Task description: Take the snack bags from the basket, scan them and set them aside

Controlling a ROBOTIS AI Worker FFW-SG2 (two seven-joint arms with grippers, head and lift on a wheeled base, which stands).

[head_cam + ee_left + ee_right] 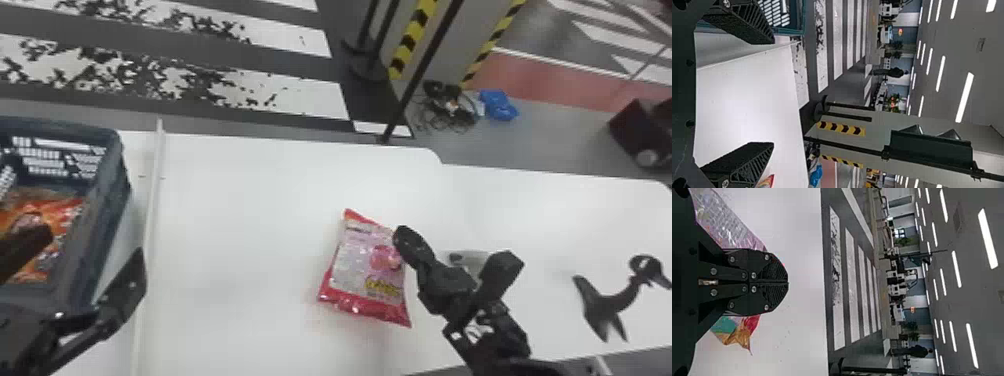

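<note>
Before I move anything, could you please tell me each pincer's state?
Left pincer: open, empty.
Right pincer: shut; whether it grips the pink snack bag, I cannot tell.

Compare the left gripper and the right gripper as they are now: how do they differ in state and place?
The left gripper is open, its fingers wide apart; the right gripper is shut, its fingers together.
The left gripper is at the basket; the right gripper is at the edge of the pink-and-red snack bag.
Both are black with two fingers.
</note>
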